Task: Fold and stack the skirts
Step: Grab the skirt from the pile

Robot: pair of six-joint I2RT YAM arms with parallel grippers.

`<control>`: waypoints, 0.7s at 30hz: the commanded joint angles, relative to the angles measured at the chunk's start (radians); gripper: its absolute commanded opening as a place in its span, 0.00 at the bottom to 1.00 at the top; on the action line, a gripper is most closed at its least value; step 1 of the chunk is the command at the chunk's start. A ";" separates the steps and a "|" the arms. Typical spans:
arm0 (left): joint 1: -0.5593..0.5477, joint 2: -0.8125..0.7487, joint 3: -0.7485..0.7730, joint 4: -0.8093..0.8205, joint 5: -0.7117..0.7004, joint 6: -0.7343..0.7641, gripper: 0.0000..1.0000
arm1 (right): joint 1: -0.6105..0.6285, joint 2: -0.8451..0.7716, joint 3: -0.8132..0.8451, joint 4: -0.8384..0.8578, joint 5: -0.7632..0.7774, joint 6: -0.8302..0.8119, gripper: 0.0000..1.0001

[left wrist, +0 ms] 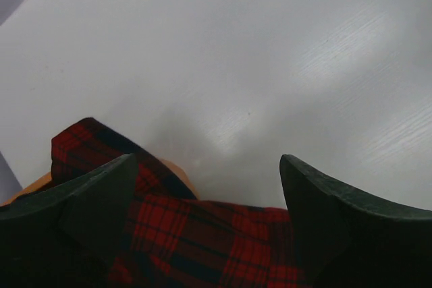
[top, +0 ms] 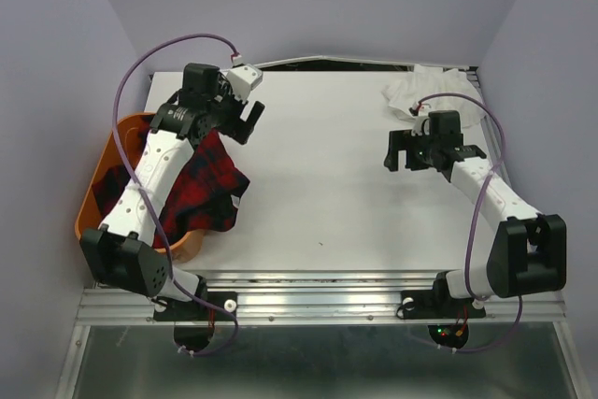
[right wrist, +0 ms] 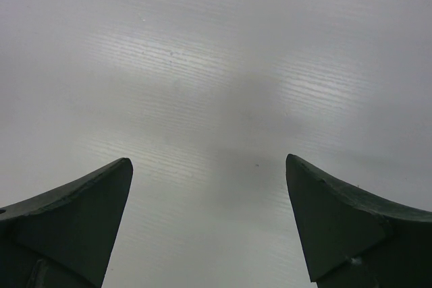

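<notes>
Left arm [top: 149, 170]: slanted up from the near-left corner, across the orange basket [top: 89, 198] and the plaid skirt [top: 206, 179], wrist bent right toward the middle of the counter [top: 318, 184].
Left fingers [top: 250, 117]: spread wide, empty, held above the counter just beyond the skirt's far edge.
Plaid skirt: bunched, draped over the basket's right rim, partly on the counter.
Right arm [top: 491, 198]: elbow folded at the near-right edge, forearm reaching back and left.
Right fingers [top: 400, 150]: spread wide, empty, over bare counter.
White skirt [top: 425, 91]: crumpled at the far-right corner, just behind the fingers, untouched.
</notes>
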 commanded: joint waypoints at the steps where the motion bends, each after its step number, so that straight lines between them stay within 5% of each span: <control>1: 0.024 -0.134 -0.018 -0.147 -0.132 0.082 0.98 | -0.005 0.018 0.039 -0.005 -0.049 -0.006 1.00; 21: 0.067 -0.588 -0.294 -0.357 -0.287 0.303 0.95 | -0.005 0.067 0.065 -0.033 -0.094 -0.001 1.00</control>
